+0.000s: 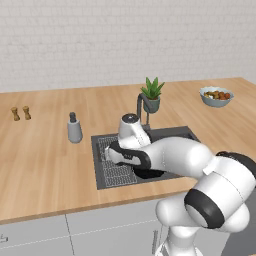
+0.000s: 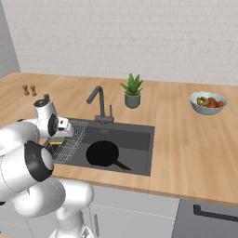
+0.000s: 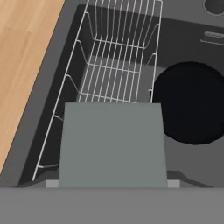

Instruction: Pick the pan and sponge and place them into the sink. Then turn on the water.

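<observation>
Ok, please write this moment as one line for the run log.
pan: in sink | sponge: held over rack | end effector: shut on sponge | faucet: untouched

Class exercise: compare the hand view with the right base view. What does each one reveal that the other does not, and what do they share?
Hand view alone: the grey-green top of the sponge seen close up, filling the lower middle of the picture over the near end of the wire rack.

Right base view alone: the faucet, potted plant, fruit bowl, the pan's handle, and the arm's gripper low over the rack.

Both: the pan lying in the sink beside the rack.
</observation>
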